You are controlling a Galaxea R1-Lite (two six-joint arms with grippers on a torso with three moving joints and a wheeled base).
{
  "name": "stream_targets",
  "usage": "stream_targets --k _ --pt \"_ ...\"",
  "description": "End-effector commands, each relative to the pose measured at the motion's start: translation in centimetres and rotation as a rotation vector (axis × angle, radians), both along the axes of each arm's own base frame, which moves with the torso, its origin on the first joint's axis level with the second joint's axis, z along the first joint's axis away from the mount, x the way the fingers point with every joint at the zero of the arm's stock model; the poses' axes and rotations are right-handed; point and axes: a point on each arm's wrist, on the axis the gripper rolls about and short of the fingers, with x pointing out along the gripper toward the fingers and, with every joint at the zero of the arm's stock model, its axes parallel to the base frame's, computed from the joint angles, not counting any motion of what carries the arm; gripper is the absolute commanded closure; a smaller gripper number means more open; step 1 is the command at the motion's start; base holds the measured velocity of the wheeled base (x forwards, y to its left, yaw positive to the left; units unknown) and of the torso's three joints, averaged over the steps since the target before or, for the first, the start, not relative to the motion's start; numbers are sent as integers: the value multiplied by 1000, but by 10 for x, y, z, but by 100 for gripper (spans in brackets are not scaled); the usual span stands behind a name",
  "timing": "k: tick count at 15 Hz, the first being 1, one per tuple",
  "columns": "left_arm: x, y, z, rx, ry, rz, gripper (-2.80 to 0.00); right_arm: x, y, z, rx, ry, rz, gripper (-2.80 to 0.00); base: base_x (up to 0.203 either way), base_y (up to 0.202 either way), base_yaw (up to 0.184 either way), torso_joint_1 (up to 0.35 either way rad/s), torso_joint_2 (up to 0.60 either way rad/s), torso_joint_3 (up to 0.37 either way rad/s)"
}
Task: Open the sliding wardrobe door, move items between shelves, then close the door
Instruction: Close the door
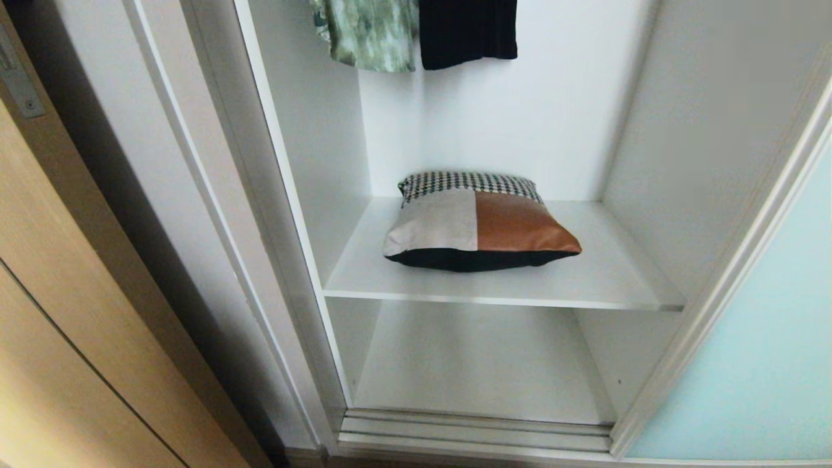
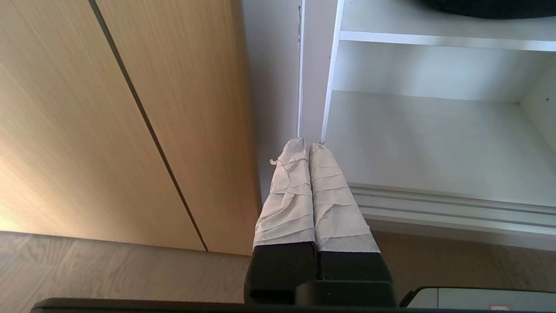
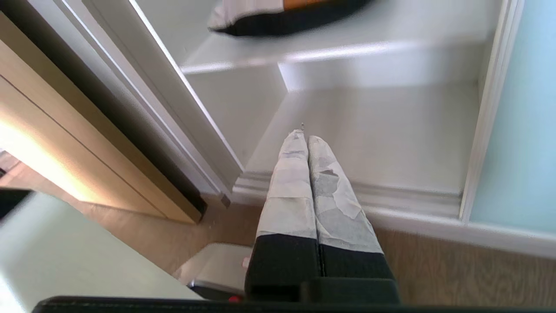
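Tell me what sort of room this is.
Probably a bedroom or dressing area: a built-in white wardrobe with its sliding wardrobe door open, hanging clothes above a shelf holding a cushion, and a wooden door beside it.

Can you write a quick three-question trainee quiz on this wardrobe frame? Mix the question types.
1. True or false: the cushion lies on the upper shelf, and the lower shelf holds nothing visible.
2. Multiple choice: the sliding wardrobe door is A) covering the compartment, B) pushed aside to the robot's right, C) removed.
3. Short answer: how do the fingers of the left gripper and the right gripper stand, and does either hold anything?

Key
1. True.
2. B.
3. Both are shut and empty, out in front of the wardrobe.
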Motion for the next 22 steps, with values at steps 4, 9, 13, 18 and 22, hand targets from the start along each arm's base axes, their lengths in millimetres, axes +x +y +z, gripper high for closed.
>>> stream_targets --k 4,9,13,18,22 --pt "0 0 0 1 6 1 0 10 -1 54 7 19 -52 0 0 0 0 0 0 0" --pt "0 0 0 1 6 1 0 31 -11 114 13 9 -302 0 0 0 0 0 0 0" --pt "0 0 0 1 6 1 0 57 -10 142 11 47 -494 0 0 0 0 0 0 0" --pt "0 0 0 1 6 1 0 102 -13 151 37 131 -380 0 0 0 0 0 0 0" --pt "0 0 0 1 6 1 0 139 -35 154 79 151 -292 0 0 0 0 0 0 0"
